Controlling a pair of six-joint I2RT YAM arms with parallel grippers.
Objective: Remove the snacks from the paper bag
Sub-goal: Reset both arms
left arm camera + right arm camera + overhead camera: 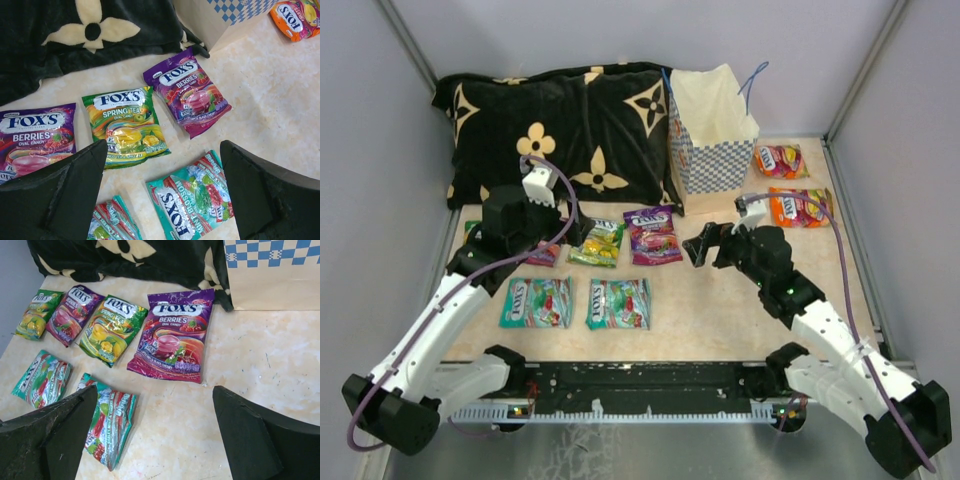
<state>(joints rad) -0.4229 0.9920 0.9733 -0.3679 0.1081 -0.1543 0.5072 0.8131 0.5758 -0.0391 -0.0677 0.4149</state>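
Bag: we see the bag point(705, 165) standing upright at the back of the surface point(720, 310), next to the right end of the cushion point(560, 120). Its mouth is open to the top. The cream inside shows, but we cannot tell whether a packet is left in it.
Snacks: the snacks point(653, 235) lie flat outside the bag. The green, purple and teal packets are in rows to its front left. Two orange packets point(800, 207) are on its right.
Left hand: the left hand point(582, 233) has its fingers spread wide and holds nothing. It hangs high over the rows of packets, well to the left of the bag.
Right hand: the right hand point(705, 243) is also spread wide and holds nothing. It is raised, just in front of the bag's base.
Key relation: the bag lies straight back from the right hand, which is the nearer of the two. The bag's long axis is vertical, so its mouth sits above the hand.
Next move: we judge that the right hand must rise and come down through the mouth, between the cord handles.
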